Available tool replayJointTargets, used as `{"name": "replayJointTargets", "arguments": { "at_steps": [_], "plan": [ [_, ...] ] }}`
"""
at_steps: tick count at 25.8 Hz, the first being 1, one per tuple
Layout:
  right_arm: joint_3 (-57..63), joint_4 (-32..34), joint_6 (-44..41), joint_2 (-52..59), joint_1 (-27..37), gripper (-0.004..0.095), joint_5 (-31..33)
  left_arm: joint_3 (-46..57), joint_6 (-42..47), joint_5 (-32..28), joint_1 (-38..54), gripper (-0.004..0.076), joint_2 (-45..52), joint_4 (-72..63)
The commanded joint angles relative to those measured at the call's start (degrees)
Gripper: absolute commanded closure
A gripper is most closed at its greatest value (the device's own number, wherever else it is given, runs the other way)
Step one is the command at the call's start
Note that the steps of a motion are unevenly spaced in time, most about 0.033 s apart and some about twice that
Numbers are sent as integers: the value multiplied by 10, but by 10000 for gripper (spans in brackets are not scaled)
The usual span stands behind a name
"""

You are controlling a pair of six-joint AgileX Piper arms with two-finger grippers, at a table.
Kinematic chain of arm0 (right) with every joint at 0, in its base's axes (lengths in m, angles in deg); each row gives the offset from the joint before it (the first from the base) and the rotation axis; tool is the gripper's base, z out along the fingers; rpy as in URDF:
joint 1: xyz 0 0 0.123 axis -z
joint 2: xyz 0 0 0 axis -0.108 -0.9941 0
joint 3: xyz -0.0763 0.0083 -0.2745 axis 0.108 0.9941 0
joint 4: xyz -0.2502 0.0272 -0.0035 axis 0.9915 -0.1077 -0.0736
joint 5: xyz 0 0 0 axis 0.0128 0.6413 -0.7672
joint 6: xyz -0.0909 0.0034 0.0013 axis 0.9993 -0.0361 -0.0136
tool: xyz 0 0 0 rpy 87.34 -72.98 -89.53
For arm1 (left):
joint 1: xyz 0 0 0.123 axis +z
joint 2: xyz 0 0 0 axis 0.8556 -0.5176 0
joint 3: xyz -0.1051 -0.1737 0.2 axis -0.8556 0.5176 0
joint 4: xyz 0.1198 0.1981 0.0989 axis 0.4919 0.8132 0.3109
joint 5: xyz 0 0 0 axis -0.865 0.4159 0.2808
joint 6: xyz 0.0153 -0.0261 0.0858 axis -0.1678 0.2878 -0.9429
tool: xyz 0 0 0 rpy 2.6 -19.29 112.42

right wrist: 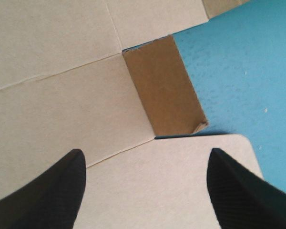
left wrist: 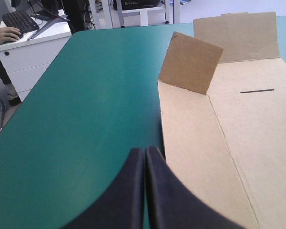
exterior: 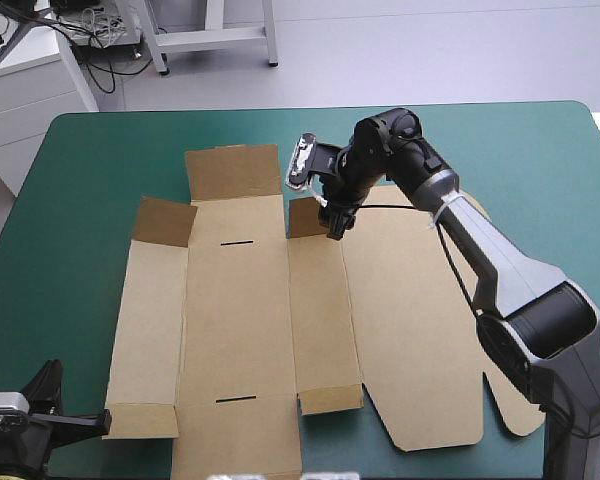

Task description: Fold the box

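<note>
The box [exterior: 240, 330] lay as a cut brown sheet, opened out on the middle of the table [exterior: 80, 180], its long panels running from the far edge toward the near edge. We saw most of it flat on the teal-green cover, with only a few flaps standing up. At the sheet's far left corner a small square flap [left wrist: 190, 64] was raised and tilted. Beside it the wide far flap [exterior: 233, 172] leaned up a little toward the table's far edge. A second small flap [right wrist: 164, 88] stood raised at the far end of the narrow middle panel. Two thin slots [exterior: 238, 243] were cut in the broad panel, one at its far end and one at its near end. The big panel with rounded corners [exterior: 410, 330] lay flat toward the table's right edge.

The right claw [right wrist: 145, 152] hung over the far part of the sheet, just beside the second small flap. Its black fingers were spread wide with nothing pinched between them, and we could not tell whether it touched the board. The left claw [left wrist: 145, 157] hung raised at the table's near left corner, its fingers pressed together into one point, just beside the sheet's near left corner.
</note>
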Motion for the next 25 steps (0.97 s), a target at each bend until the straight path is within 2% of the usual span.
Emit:
{"name": "replayJointTargets", "arguments": {
  "at_steps": [1,4,8,9,14,18,19,21,23,24,25],
  "plan": [
    [-17,0,-103,48,9,324,23,-13,3,-45,-4,734,7,-2],
    [-12,4,-183,58,30,506,23,-13,3,-45,-4,734,7,-2],
    [-12,4,-247,74,58,933,23,-13,3,-45,-4,734,7,-2],
    [-12,4,-263,78,64,908,23,-13,3,-45,-4,734,7,-2],
    [-1,6,-324,121,98,906,23,-13,3,-45,-4,734,7,-2],
    [92,37,-364,183,111,907,21,-13,3,-45,-4,734,7,-2],
    [127,50,-387,203,115,907,10,-13,3,-45,-4,733,7,-2],
    [249,87,-426,268,117,907,-64,-13,2,-45,-4,723,7,-2],
    [352,83,-449,335,120,908,-130,-13,1,-47,-4,636,7,-2],
    [407,81,-467,380,120,908,-150,-13,1,-47,-4,525,7,-2],
    [428,80,-470,397,120,908,-155,-13,1,-47,-4,470,7,-2]
  ]
}}
